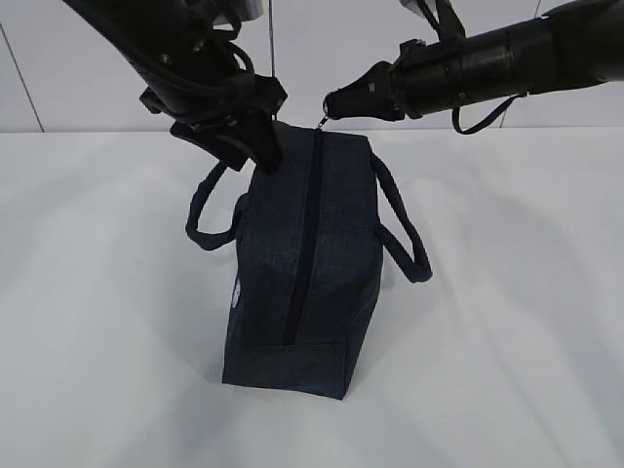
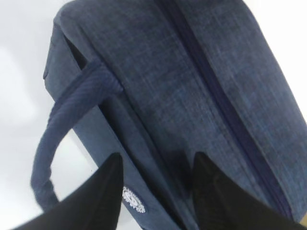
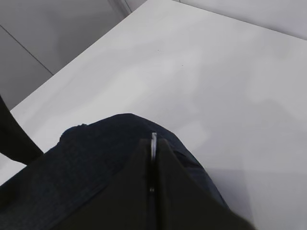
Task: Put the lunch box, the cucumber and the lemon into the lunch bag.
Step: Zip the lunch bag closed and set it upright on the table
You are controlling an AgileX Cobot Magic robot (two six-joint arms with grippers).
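Two grippers are working at the far end of the lunch bag (image 1: 307, 258), which is standing upright near the middle of the white table (image 1: 526, 322) with its zipper (image 1: 304, 234) running from the far top edge toward the camera. The zipper line is appearing closed along the visible length. The left gripper (image 1: 255, 146) is pressing on the far left top edge of the bag, its jaws standing half apart with fabric between the fingers (image 2: 103, 196); whether it is pinching that fabric firmly cannot be told. The right gripper (image 1: 331, 105) is reaching in from the right, its jaws clenched on the metal ring pull (image 3: 154, 142) at the zipper's far end. One loop handle (image 1: 207, 219) is hanging out to the left of the bag and the other handle (image 1: 405, 229) to the right, both drooping clear of the zipper. The white logo (image 2: 133, 200) is showing on the bag's left wall. Open table surface is lying on all sides of the bag, widest toward the near edge and both flanks
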